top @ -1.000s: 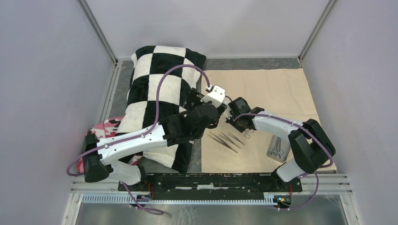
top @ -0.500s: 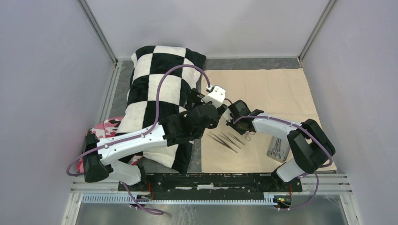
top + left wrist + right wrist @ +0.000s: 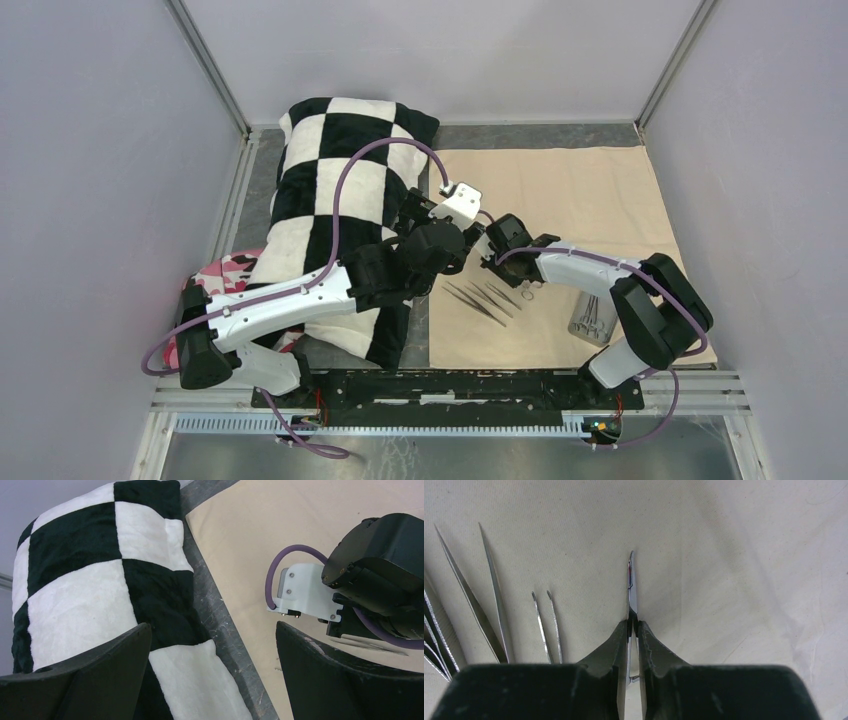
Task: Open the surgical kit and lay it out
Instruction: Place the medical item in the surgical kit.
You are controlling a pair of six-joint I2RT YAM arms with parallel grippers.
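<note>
The beige cloth wrap [image 3: 590,190] lies spread flat on the right half of the table. Several thin steel tweezers [image 3: 485,300] lie in a row on its near left part and show in the right wrist view [image 3: 494,605]. The small grey metal tray [image 3: 592,318] sits at its near right with instruments inside. My right gripper [image 3: 633,625] is shut on curved forceps [image 3: 632,580], whose tip sticks out ahead, low over the cloth [image 3: 734,555]. My left gripper [image 3: 212,645] is open and empty, above the cloth's left edge [image 3: 235,535] beside the pillow.
A black-and-white checkered pillow [image 3: 330,190] lies left of the cloth, under my left arm, and shows in the left wrist view [image 3: 90,575]. A pink camouflage cloth [image 3: 225,270] pokes out at its near left. Grey walls enclose the table on three sides.
My right gripper with the forceps has shifted slightly toward the near side. The left arm has barely moved.
</note>
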